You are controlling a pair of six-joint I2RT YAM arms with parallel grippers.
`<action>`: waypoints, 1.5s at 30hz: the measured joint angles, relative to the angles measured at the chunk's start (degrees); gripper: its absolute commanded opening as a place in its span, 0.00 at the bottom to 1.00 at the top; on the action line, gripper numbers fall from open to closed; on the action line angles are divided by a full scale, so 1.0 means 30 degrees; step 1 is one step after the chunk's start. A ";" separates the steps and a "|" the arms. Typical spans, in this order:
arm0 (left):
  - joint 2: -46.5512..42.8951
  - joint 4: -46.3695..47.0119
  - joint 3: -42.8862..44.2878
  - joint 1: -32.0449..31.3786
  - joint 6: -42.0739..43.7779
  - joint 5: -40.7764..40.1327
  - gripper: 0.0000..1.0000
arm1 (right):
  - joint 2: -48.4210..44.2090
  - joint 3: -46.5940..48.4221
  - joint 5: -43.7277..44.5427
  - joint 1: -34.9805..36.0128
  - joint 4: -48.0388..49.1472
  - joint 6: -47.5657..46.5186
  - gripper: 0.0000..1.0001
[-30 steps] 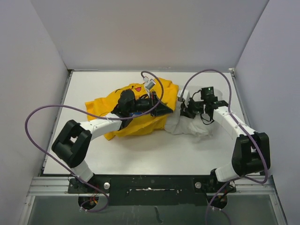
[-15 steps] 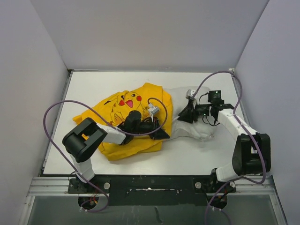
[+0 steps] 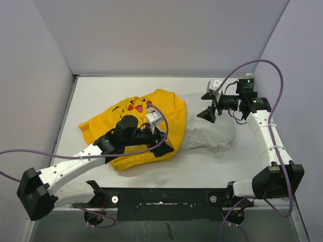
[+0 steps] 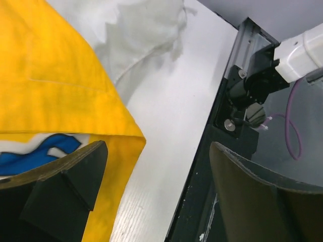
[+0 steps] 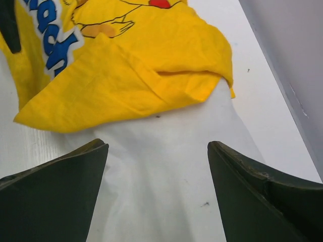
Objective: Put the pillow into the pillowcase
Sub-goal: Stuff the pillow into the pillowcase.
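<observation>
So the pillow lies right of centre, left end under the Pikachu pillowcase; left gripper and right gripper both spread, empty; best bet: left pins the hem, right shoves leftward.

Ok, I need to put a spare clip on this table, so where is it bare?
Bare white table runs along the back wall, beyond the yellow printed pillowcase, and at the near edge in front of the plump white pillow. The middle is crowded with both; the left arm crosses the near left.
</observation>
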 measured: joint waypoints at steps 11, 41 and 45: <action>0.2732 -0.9559 1.1001 0.3490 0.0809 -0.2849 0.98 | 0.2812 -0.3249 0.1625 -0.0619 0.4430 0.5071 0.11; 1.7405 -1.6254 2.4793 -0.0437 0.4852 -0.8874 0.00 | 0.2659 -0.3818 0.0539 -0.2616 0.5763 0.5843 0.68; 1.2488 -1.1970 1.7311 -0.0707 0.3854 -0.4605 0.00 | 0.0954 -0.4626 -0.0233 -0.2550 0.5479 0.3628 0.95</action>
